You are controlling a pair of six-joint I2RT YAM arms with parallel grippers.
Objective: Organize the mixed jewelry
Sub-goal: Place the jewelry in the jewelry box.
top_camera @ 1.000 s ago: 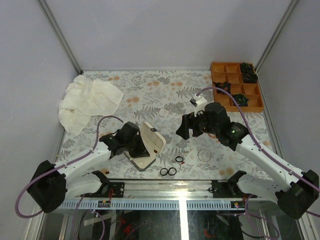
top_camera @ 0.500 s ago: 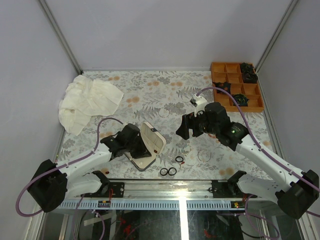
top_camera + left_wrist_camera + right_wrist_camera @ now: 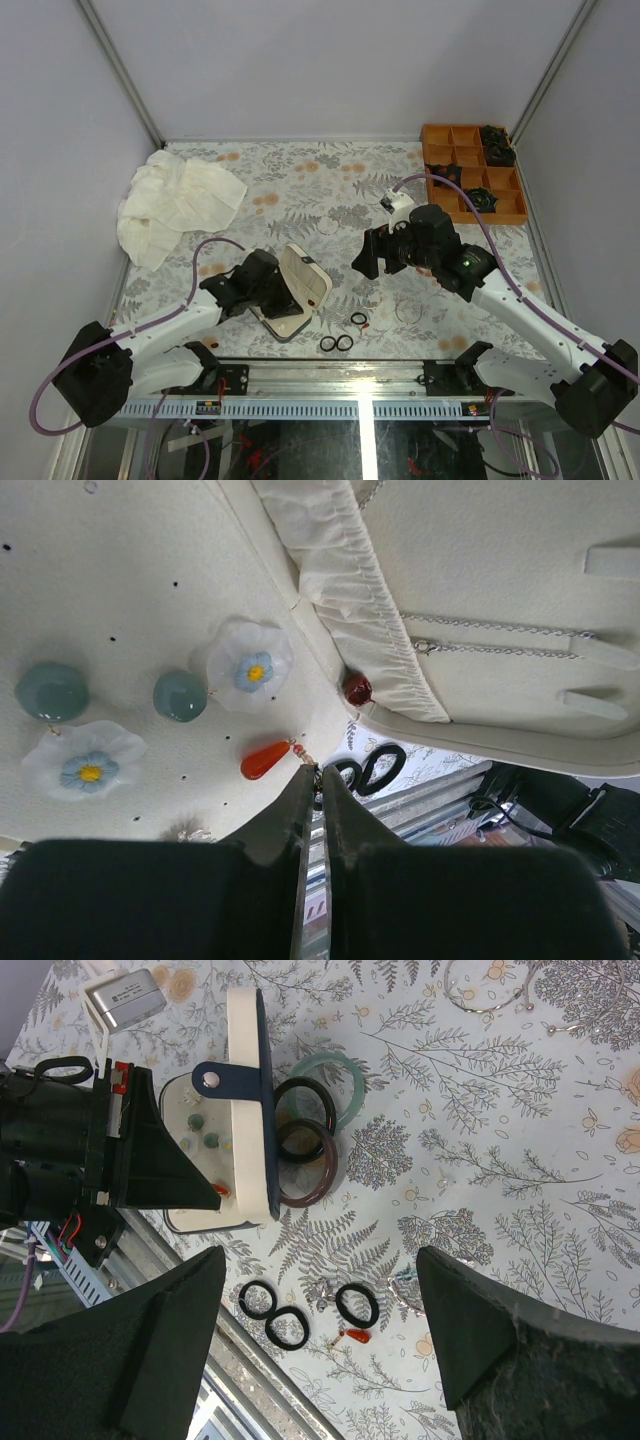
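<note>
Left wrist view: left gripper closed, fingertips pressed together at the wire end of an orange-red teardrop earring; not clear whether the wire is nipped. Earring lying on the cream perforated panel of the open hinged jewelry case, cream-lined with a dark shell. On the same panel: two pale green round studs and two white flower studs with yellow centres. Dark red bead at the fold, against the gathered cream pocket. Thin silver chains strung across the other half.

Right wrist view: right gripper wide open, holding nothing, raised above the floral-print tabletop. Between its fingers, on the tabletop: three small black rings, two touching and one near them, with a tiny red piece just beside the single ring. Beyond these, three overlapping bangles, pale green, black and brown, against the case's dark shell. Thin clear hoop well apart.

Top external view: rings near the middle of the tabletop's front edge, case just left of them. Orange compartment tray at the back-right corner; crumpled white cloth at the back-left corner.
</note>
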